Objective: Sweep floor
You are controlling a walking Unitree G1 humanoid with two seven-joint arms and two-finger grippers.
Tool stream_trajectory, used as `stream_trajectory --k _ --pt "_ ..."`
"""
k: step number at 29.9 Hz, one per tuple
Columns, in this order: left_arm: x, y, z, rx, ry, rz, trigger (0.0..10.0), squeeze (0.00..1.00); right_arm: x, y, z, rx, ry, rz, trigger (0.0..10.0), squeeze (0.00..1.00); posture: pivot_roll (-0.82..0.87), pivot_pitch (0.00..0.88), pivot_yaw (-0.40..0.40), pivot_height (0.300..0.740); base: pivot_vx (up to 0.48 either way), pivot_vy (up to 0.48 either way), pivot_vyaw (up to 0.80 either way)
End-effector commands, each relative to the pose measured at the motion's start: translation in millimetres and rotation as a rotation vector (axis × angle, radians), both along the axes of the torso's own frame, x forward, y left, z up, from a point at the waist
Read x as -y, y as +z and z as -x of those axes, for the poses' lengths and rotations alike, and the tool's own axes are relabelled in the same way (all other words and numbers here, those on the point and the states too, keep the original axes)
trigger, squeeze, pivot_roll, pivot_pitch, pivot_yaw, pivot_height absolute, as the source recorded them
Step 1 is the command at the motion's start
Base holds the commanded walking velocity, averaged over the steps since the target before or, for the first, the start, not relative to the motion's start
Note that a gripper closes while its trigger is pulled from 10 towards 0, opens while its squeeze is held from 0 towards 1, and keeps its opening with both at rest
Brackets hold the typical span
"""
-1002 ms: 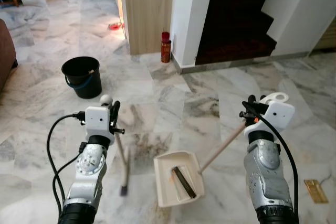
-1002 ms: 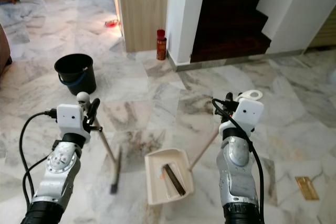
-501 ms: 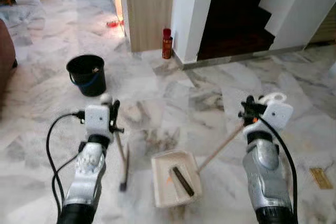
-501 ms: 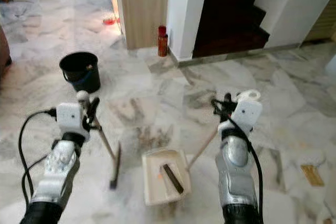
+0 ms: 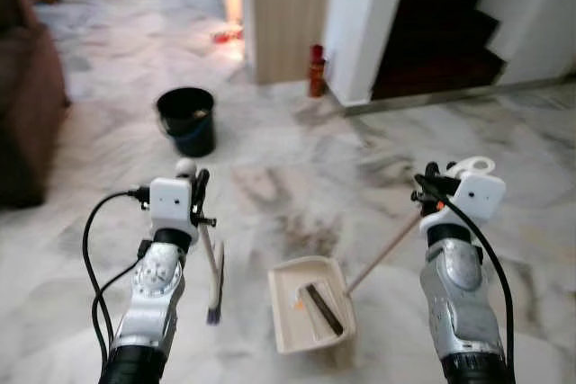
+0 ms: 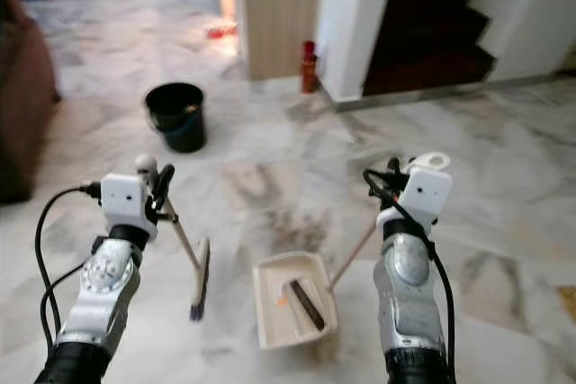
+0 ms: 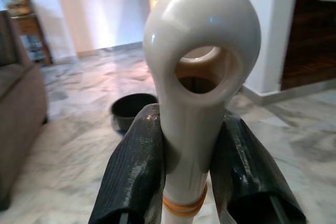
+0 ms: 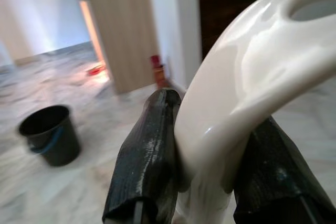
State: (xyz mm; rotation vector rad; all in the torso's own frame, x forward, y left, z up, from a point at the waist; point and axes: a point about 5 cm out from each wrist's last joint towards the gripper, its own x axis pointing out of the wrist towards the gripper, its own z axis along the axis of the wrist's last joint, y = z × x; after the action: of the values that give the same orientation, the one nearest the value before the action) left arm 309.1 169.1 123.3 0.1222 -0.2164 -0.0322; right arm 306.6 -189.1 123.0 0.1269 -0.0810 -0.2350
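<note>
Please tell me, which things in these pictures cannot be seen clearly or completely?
- Debris in the dustpan: a dark strip and an orange bit, too small to identify in the eye views.
- Bucket contents: too dark to make out.
- Broom bristles: blurred in the eye views.
- Sofa: cut off by the left edge.
- Left claw: cut off by the bottom edge in the left wrist view.
- Stairs: too dark for detail.

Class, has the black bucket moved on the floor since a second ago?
No. The black bucket keeps its place left of the red bottle; the camera shifted.
</note>
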Motion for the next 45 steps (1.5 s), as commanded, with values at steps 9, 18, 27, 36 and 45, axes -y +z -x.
stream_trajectory --k 9,18,27,36,45 --pt "5.5 12 -2.3 0.055 -0.025 0.002 10.0 0.00 -2.1 16 -3.4 0.062 0.029 -0.004 10.0 0.00 -0.11 0.031 -0.037 0.740 0.000 0.000 0.00" --pt "4.1 12 -2.5 0.050 -0.014 -0.008 10.0 0.00 -6.9 18 -3.8 0.075 0.061 -0.002 10.0 0.00 -0.11 0.030 -0.039 0.740 0.140 0.000 0.39" --pt "4.3 11 -2.4 0.050 -0.012 -0.009 10.0 0.00 -12.0 21 -4.8 0.086 0.105 0.009 10.0 0.00 -0.11 0.012 -0.038 0.740 0.330 0.000 0.06" --pt "4.7 11 -1.8 0.052 -0.014 -0.008 10.0 0.00 -19.4 23 -4.6 0.102 0.145 0.008 10.0 0.00 -0.11 0.000 -0.037 0.740 0.342 0.000 0.48" --pt "5.1 10 -0.9 0.052 -0.017 -0.007 10.0 0.00 -22.0 26 -4.6 0.117 0.165 0.014 10.0 0.00 -0.12 0.000 -0.034 0.740 0.366 0.000 0.00"
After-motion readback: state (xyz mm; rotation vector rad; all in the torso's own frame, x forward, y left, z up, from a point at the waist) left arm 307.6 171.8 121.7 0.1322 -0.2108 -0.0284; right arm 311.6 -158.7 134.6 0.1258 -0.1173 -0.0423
